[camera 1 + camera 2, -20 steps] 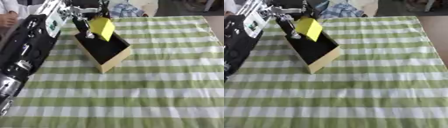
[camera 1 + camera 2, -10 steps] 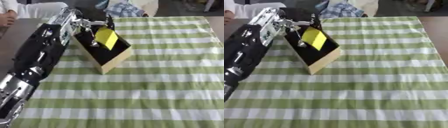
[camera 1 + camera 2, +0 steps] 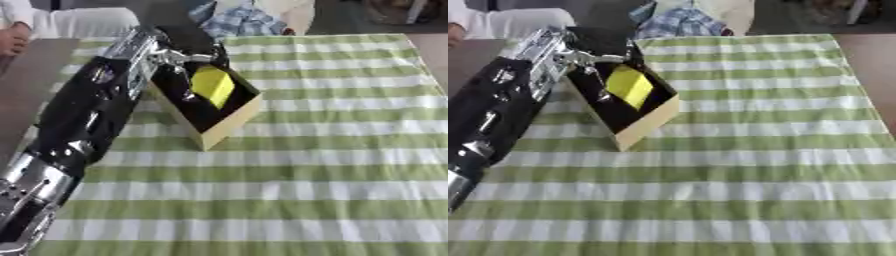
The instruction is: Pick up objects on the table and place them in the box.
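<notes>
An open cardboard box [image 3: 229, 126] with a dark inside lies askew on the green-and-white striped tablecloth, left of centre at the back. A yellow block [image 3: 213, 86] stands tilted inside it, near the right wall. My left arm comes in from the lower left, and my left hand [image 3: 181, 56] is over the box's far end. Its fingers are curled about the upper edge of the block, with one dark finger [image 3: 182, 84] down along the block's left side. My right hand shows in neither view.
The striped cloth [image 3: 332, 165] covers the table to the right of the box and in front of it. A blue checked cloth [image 3: 247, 21] lies beyond the far edge. A person's hand [image 3: 12, 40] rests at the far left. Brown tabletop shows past the right edge [image 3: 877, 65].
The yellow block has gone down from above the box's rim into the box, with my left hand following it. The whole picture has also shifted a little.
</notes>
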{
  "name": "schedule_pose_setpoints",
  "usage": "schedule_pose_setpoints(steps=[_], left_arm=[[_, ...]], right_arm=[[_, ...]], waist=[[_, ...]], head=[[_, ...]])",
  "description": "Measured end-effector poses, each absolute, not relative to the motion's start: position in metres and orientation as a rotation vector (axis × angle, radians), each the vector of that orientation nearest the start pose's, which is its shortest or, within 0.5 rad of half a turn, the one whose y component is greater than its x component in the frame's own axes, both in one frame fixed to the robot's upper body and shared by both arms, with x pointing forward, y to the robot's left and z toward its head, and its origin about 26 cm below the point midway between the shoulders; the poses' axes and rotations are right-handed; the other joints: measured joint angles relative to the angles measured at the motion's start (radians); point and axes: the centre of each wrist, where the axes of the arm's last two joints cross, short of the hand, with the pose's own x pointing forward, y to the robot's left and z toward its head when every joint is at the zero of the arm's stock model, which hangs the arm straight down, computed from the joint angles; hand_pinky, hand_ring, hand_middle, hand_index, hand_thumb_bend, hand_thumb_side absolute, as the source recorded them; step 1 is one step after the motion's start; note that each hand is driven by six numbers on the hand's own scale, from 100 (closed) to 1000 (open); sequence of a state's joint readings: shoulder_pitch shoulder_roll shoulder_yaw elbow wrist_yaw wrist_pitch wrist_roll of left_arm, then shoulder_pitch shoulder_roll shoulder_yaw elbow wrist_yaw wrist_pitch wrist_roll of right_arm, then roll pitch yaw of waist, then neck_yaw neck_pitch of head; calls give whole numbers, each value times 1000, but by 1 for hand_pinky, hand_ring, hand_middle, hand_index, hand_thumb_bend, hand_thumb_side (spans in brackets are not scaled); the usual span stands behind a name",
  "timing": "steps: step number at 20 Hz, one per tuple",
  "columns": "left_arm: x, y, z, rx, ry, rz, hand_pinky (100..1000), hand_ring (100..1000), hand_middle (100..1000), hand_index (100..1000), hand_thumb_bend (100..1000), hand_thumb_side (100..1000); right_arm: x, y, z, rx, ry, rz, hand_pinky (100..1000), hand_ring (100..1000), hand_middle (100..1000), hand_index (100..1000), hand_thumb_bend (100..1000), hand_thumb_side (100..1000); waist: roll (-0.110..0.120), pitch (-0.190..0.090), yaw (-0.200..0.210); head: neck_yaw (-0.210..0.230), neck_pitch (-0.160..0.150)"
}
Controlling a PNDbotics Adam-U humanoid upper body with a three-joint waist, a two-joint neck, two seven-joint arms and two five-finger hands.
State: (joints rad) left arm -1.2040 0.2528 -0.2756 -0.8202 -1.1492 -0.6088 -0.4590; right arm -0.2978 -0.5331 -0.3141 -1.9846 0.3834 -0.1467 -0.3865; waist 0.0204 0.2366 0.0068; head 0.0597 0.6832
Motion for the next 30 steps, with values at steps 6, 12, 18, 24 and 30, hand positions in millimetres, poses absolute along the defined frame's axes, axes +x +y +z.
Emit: schedule_pose_setpoints(steps=[6,12,18,24,30], left_arm=[[498,148,243,-1038,1788,2763,682,725,681,820,457,158],[498,150,240,-1042,1782,2774,853,864,818,878,556,169],[496,149,243,-1075,1802,2718,844,867,812,875,546,160],[493,148,252,-1077,1924,2618,770,793,761,859,372,157],[480,149,283,-1052,2115,2445,749,760,733,845,372,100]], right_arm=[[282,-363,254,1577,3146,-168,633,702,732,807,100,857],[282,-363,253,1580,3152,-153,632,700,730,807,100,858],[281,-363,252,1585,3155,-153,632,700,730,807,100,858],[281,-364,251,1588,3157,-138,634,703,731,807,100,860],[281,-364,250,1591,3157,-137,638,705,732,807,100,854]], waist=[[-3,0,1],[-4,0,2],[-6,0,4],[-6,-8,6],[-3,-22,13]], head=[[-1,0],[-1,0],[-2,0],[-5,1],[-11,6]])
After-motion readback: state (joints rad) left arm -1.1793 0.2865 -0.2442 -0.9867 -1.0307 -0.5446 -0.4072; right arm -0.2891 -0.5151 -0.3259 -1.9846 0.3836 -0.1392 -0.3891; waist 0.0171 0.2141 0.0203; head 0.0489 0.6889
